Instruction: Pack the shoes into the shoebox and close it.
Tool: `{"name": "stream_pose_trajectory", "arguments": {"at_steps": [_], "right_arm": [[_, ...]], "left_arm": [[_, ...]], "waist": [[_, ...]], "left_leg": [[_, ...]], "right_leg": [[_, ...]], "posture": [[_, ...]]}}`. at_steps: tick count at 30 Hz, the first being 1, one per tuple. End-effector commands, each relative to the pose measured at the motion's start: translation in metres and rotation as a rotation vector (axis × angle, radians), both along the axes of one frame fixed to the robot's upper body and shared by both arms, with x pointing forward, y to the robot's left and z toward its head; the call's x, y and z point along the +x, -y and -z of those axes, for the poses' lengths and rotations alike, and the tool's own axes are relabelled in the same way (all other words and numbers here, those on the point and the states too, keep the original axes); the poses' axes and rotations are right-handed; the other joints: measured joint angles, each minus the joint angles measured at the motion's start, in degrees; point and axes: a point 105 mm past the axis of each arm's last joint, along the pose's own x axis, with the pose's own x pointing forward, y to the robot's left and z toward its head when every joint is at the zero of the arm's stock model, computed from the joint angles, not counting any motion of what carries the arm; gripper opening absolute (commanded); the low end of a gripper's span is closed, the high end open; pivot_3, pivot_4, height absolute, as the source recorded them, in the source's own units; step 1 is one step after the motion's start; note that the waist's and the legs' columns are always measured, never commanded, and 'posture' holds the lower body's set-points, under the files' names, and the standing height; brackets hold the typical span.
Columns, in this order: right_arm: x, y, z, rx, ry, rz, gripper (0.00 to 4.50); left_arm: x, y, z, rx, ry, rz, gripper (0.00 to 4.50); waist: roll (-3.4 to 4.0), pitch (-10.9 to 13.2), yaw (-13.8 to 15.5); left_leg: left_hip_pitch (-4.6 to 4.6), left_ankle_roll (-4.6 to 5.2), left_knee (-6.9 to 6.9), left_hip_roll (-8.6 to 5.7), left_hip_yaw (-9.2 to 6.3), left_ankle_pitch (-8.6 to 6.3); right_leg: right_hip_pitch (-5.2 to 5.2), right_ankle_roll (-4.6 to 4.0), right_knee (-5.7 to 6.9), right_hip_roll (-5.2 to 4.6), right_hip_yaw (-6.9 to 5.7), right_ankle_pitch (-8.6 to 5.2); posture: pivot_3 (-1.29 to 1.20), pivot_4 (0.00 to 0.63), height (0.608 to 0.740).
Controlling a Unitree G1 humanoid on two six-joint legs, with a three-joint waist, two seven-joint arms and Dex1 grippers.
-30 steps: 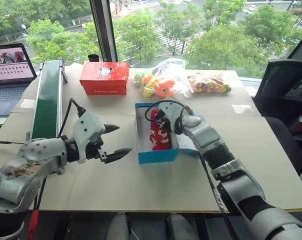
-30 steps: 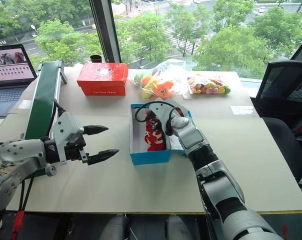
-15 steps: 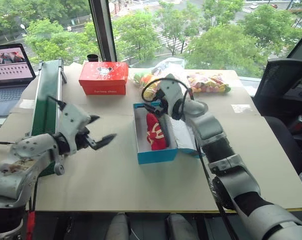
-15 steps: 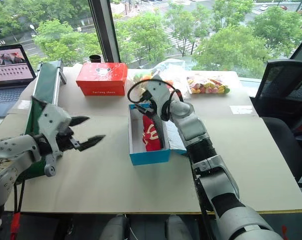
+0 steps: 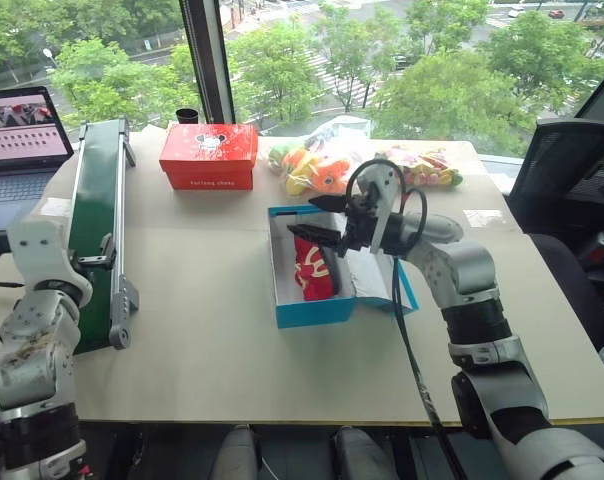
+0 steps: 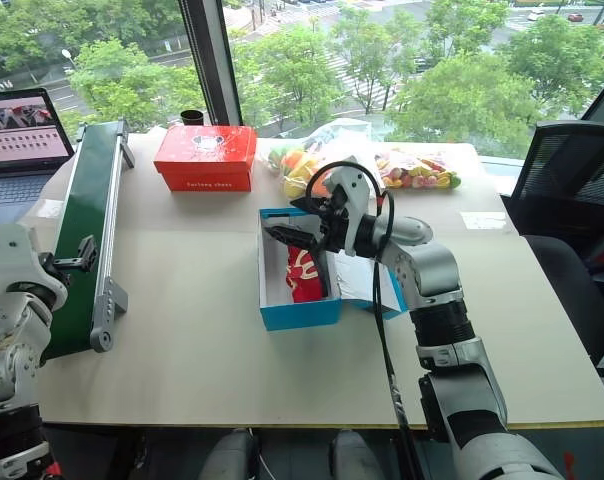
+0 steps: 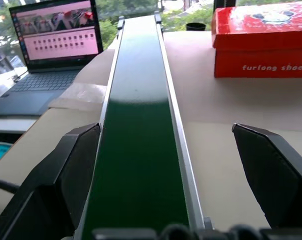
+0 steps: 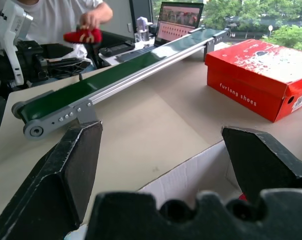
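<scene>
One shoebox [image 5: 312, 300] sat near the middle of the bench [image 5: 212, 340], its lid [image 5: 377, 275] lying open on the side toward the right arm. Inside it one red shoe [image 5: 312, 268] was plain to see, lying lengthwise against the white interior (whether a second lay under or beside it could not be told from the head views). In the right wrist view a person's hand [image 8: 91, 20] beyond the left side of the belt held another red shoe [image 8: 83, 36] of the same look, well apart from the box.

The right gripper [image 5: 319, 218] hovered just above the open box, pointing across it, its two jaws spread wide and empty. The left gripper [image 7: 181, 175] was out at the robot's left, facing along the conveyor belt [image 5: 94, 220], its jaws likewise released with nothing between them.

Along the back of the bench stood one red box [image 5: 209, 155] with white lettering, and two clear bags of colourful toys [image 5: 317, 165] [image 5: 417, 165]. One laptop [image 5: 20, 140] sat open beyond the belt, and one black office chair [image 5: 572, 190] stood at the right.
</scene>
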Motion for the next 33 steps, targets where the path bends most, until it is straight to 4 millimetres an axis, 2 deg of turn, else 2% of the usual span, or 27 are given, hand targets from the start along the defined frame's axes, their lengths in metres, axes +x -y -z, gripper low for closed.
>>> {"name": "stream_pose_trajectory", "arguments": {"at_steps": [1, 5, 8, 16, 20, 33], "right_arm": [[-0.012, -0.012, -0.004, -0.004, 0.07, -0.035, 4.45], [-0.022, -0.024, 0.009, -0.019, 0.07, -0.066, 4.45], [-0.02, -0.034, 0.016, -0.033, 0.096, -0.056, 4.45], [-0.015, -0.051, 0.016, -0.016, 0.167, -0.028, 4.45], [-0.006, -0.055, 0.011, -0.017, 0.224, 0.024, 4.45], [0.002, -0.054, 0.007, -0.004, 0.235, 0.06, 4.45]], "left_arm": [[-0.006, -0.012, -0.01, 0.026, 0.062, -0.05, 4.5], [-0.007, -0.027, -0.001, -0.011, 0.065, -0.1, 4.5], [-0.003, -0.036, 0.009, -0.039, 0.037, -0.124, 4.5], [0.009, -0.038, 0.021, -0.023, -0.004, -0.092, 4.5], [0.016, -0.04, 0.019, -0.003, -0.009, -0.078, 4.5], [0.035, -0.037, -0.003, -0.006, 0.024, -0.049, 4.5]], "waist": [[-0.01, -0.01, 0.17], [-0.02, -0.01, 0.24], [-0.02, -0.01, 0.32], [-0.05, -0.03, 0.27], [-0.05, -0.03, 0.25], [-0.06, -0.03, 0.27]], "left_leg": [[0.0, 0.0, -0.01, 0.0, 0.0, 0.0], [0.0, 0.0, 0.01, -0.01, -0.01, 0.0], [0.0, 0.0, 0.03, -0.01, 0.0, 0.0], [0.02, -0.02, 0.02, -0.01, -0.01, 0.0], [0.03, -0.02, 0.02, -0.01, -0.01, 0.0], [0.04, -0.04, 0.02, -0.01, -0.01, 0.01]], "right_leg": [[0.0, 0.0, 0.0, 0.0, -0.01, 0.0], [0.03, 0.0, -0.02, -0.01, -0.02, 0.0], [0.03, 0.0, -0.01, -0.01, -0.03, 0.0], [0.03, 0.0, 0.03, 0.0, -0.05, 0.0], [0.02, 0.0, 0.04, 0.0, -0.05, 0.0], [0.02, 0.0, 0.12, 0.0, -0.07, 0.0]], "posture": [[0.0, 0.15, 0.739], [0.0, 0.15, 0.739], [0.0, 0.15, 0.739], [0.0, 0.15, 0.739], [0.0, 0.15, 0.739], [0.0, 0.15, 0.739]]}}
